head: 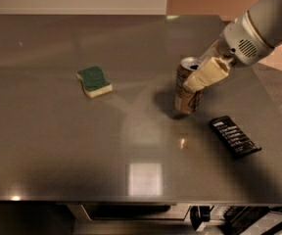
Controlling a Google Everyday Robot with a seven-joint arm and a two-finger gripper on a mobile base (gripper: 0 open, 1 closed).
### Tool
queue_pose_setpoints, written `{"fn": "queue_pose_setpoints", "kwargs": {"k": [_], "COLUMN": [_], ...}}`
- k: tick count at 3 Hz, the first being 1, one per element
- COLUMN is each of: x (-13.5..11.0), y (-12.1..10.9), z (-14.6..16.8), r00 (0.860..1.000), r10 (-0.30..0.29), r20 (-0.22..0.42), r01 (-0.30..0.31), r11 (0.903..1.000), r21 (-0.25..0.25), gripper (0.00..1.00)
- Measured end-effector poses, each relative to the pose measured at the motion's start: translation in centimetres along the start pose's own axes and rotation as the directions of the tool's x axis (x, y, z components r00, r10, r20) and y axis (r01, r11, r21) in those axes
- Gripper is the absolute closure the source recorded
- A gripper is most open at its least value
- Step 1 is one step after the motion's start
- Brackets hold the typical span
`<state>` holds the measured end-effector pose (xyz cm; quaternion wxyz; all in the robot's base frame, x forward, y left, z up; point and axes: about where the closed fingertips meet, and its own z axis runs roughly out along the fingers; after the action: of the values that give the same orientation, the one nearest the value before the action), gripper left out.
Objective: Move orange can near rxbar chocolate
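Note:
The orange can (186, 96), tan-orange with a silver top, is upright and tilted slightly, just above or on the grey table right of centre. My gripper (199, 77) reaches in from the upper right and is shut on the can's upper part, one cream finger (207, 74) across its front. The rxbar chocolate (234, 135), a flat black bar with white lettering, lies on the table a short way to the lower right of the can, apart from it.
A green-and-yellow sponge (94, 81) lies on the table (58, 141) to the left of the can. The table's front edge runs along the bottom, with dark equipment below it. The table's right edge lies beyond the bar.

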<state>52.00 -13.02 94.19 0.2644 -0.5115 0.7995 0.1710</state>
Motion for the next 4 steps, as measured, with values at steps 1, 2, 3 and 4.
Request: {"fn": "queue_pose_setpoints", "kwargs": {"k": [1,2,3,4], "x": [1.7,3.2,4.1,4.8], "y": [0.4,-0.1,-1.2,-2.1], "z": [-0.2,-0.1,0.4,0.9], "r00": [1.000,1.000,1.000,0.999], "r10": [0.006,0.018,0.024,0.038], "r20": [-0.006,-0.013,-0.012,-0.007], "r01": [-0.005,-0.017,-0.023,-0.037], "r11": [0.9998,0.9987,0.9970,0.9954], "r21": [0.017,0.049,0.073,0.088], "gripper": [1.00,1.00,1.00,0.82]}}
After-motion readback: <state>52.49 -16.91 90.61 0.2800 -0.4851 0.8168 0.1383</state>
